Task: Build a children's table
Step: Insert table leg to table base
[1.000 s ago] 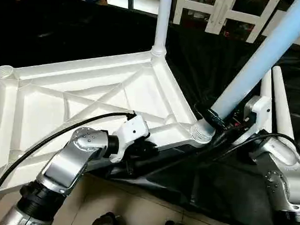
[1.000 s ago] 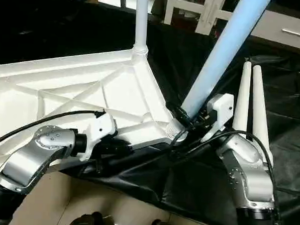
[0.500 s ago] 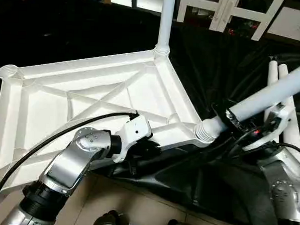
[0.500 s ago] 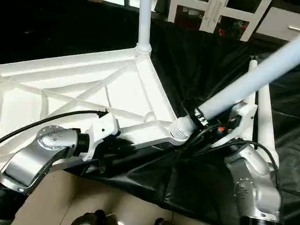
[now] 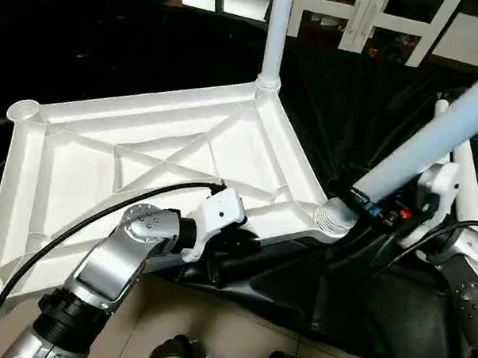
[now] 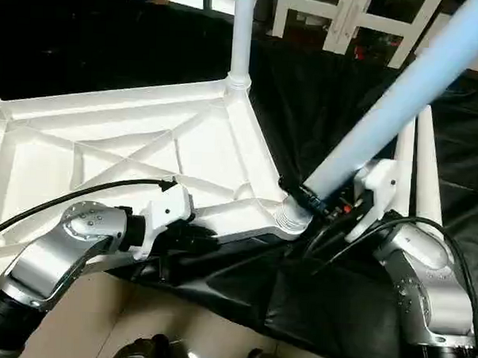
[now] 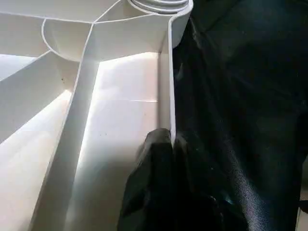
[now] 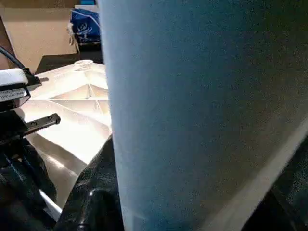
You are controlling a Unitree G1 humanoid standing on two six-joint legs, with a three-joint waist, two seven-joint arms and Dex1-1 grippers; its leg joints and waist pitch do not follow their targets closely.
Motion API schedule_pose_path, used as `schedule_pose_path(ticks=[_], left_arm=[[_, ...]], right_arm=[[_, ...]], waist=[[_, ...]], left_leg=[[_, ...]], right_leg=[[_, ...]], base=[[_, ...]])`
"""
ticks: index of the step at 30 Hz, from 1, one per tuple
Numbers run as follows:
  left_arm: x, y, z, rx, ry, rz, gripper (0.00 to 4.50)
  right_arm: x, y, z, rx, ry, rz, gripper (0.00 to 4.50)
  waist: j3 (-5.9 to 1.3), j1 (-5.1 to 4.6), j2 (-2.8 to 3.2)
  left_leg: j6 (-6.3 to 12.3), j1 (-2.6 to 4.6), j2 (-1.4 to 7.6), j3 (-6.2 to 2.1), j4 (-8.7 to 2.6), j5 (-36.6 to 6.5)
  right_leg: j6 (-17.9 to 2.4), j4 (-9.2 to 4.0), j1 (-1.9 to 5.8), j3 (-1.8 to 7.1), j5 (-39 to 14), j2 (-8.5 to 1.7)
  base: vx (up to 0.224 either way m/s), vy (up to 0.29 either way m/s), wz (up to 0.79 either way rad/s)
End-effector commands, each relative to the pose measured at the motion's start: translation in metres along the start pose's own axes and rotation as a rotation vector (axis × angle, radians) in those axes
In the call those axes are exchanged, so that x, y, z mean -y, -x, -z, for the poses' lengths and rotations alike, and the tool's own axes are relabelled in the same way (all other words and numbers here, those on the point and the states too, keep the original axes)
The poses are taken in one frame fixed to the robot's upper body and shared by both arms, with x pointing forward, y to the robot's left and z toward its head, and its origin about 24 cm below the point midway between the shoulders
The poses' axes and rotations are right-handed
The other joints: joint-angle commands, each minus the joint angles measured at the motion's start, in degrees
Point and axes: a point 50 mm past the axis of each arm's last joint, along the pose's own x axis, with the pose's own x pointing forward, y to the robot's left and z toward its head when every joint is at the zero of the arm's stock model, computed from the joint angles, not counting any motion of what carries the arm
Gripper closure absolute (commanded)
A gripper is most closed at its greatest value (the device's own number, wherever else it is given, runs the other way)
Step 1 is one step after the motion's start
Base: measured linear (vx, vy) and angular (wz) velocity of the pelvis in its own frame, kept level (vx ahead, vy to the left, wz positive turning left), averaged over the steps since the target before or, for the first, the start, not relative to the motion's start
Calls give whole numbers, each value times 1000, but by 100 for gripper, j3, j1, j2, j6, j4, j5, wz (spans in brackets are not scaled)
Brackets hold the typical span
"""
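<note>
left wrist view: left pincer (image 7: 166,144) pinches tabletop (image 7: 115,120) rim.

You've got nothing readable here: the blue bag (image 8: 86,26) in the background of the right wrist view carries a printed mark, but it's too small to make out.

Black-draped work table (image 5: 109,54) under upturned white tabletop (image 5: 128,166) and two loose tube legs (image 6: 418,167).
</note>
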Motion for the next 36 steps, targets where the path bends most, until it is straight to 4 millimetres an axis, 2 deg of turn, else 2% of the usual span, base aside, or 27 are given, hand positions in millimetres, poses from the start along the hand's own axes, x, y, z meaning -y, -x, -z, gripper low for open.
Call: schedule_pose_path(ticks=[1, 11, 14, 15, 16, 17, 19, 21, 22, 23, 27, 30, 32, 36], left_arm=[[6, -7, -2, 32, -4, 45, 450], [8, -9, -2, 23, -11, 65, 450], [8, -9, -2, 21, -13, 71, 450], [9, -10, -2, 21, -13, 71, 450], [9, -10, -2, 20, -14, 71, 450], [9, -10, -2, 19, -15, 70, 450], [9, -10, -2, 19, -15, 68, 450], [8, -9, -2, 18, -14, 66, 450], [8, -9, -2, 18, -14, 65, 450], [8, -9, -1, 18, -13, 65, 450], [8, -8, -1, 18, -12, 64, 450], [8, -8, -1, 19, -10, 65, 450], [8, -8, -1, 20, -9, 62, 450], [8, -8, -1, 20, -8, 59, 450]], right_arm=[[-30, 11, 67, -330, -172, -112, 271], [-36, 1, 76, -397, -174, -212, 271], [-41, -10, 78, -430, -163, -284, 271], [-41, -11, 78, -433, -162, -292, 271], [-42, -14, 78, -437, -158, -311, 271], [-43, -17, 77, -432, -156, -322, 271], [-42, -23, 74, -422, -137, -330, 271], [-41, -27, 72, -414, -131, -332, 271], [-39, -28, 72, -410, -123, -332, 271], [-39, -29, 72, -408, -118, -333, 271], [-36, -33, 71, -391, -117, -315, 271], [-27, -37, 70, -351, -146, -226, 271], [-18, -33, 71, -315, -184, -140, 271], [-12, -27, 72, -293, -205, -74, 271]], waist=[[-144, -58, -29], [-139, -81, 5], [-117, -128, -16], [-96, -158, -13], [-89, -151, 10], [-94, -155, 2], [-120, -150, -9], [-139, -152, -3], [-150, -166, -28], [-147, -164, -18], [-140, -152, -30], [-143, -163, -33], [-147, -157, -35], [-135, -157, -28]], left_leg=[[597, 89, 231, -75, -276, -695], [593, 82, 228, -81, -279, -725], [541, 61, 217, -86, -301, -896], [441, 70, 228, -98, -324, -1128], [363, 116, 244, -86, -334, -1291], [326, 124, 249, -83, -337, -1339], [260, 125, 259, -87, -337, -1242], [283, 118, 256, -96, -330, -1082], [322, 111, 248, -89, -316, -988], [334, 109, 245, -90, -317, -979], [337, 104, 252, -82, -328, -1139], [318, 104, 254, -84, -331, -1125], [314, 113, 258, -82, -331, -1120], [298, 112, 257, -81, -340, -1134]], right_leg=[[-1325, -336, 94, 196, -158, -231], [-1393, -326, 98, 185, -96, -225], [-1381, -352, 100, 179, -369, -229], [-1289, -393, 88, 184, -813, -236], [-1247, -425, 49, 207, -1058, -251], [-1235, -434, 44, 213, -1118, -254], [-1247, -404, 53, 205, -829, -238], [-1301, -358, 73, 193, -419, -218], [-1340, -339, 83, 186, -179, -211], [-1362, -334, 83, 184, -139, -216], [-1384, -361, 88, 191, -404, -243], [-1399, -355, 80, 191, -403, -239], [-1402, -355, 78, 196, -396, -242], [-1374, -363, 75, 192, -410, -236]], base=[[0, 0, 0], [0, 0, 0], [0, 0, 0], [0, 0, 0], [0, 0, 0], [0, 0, 0], [0, 0, 0], [0, 0, 0], [0, 0, 0], [0, 0, 0], [0, 0, 0], [0, 0, 0], [0, 0, 0], [0, 0, 0]])
